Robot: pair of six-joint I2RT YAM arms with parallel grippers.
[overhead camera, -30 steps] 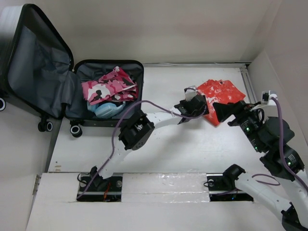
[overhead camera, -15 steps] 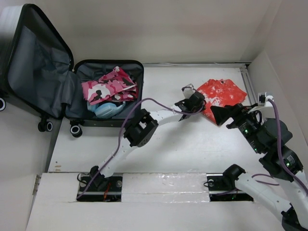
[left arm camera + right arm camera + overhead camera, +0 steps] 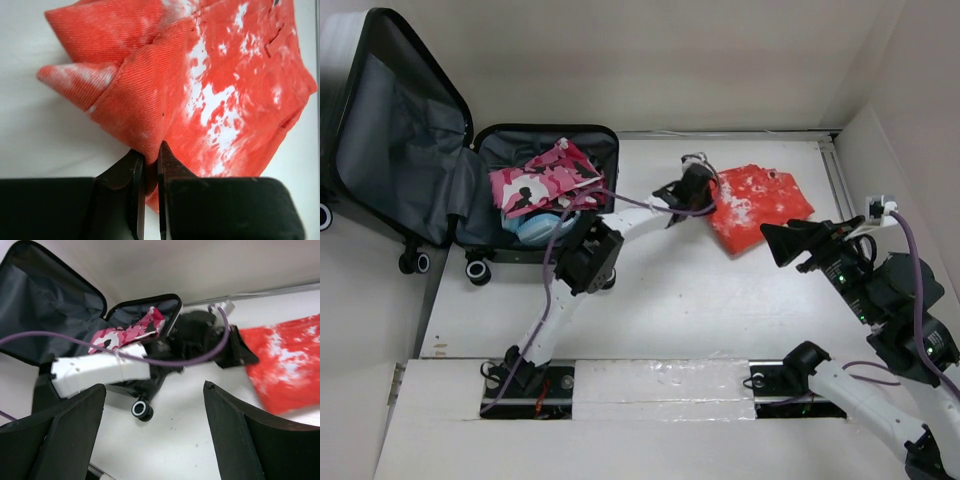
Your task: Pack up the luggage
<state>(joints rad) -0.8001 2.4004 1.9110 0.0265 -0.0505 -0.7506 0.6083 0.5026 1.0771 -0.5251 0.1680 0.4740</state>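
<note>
The open luggage (image 3: pixel 400 140), far left, holds a pink camouflage garment (image 3: pixel 545 178) over a blue bundle (image 3: pixel 535 230); left jaws pinch a red garment (image 3: pixel 760 205), right jaws gape.

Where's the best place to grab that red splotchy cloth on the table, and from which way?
Pinch the raised fold on the red cloth, at the edge facing the luggage, coming low from that side. Elsewhere it lies flat, so only the fold gives something to pinch. The left gripper is shut there.
</note>
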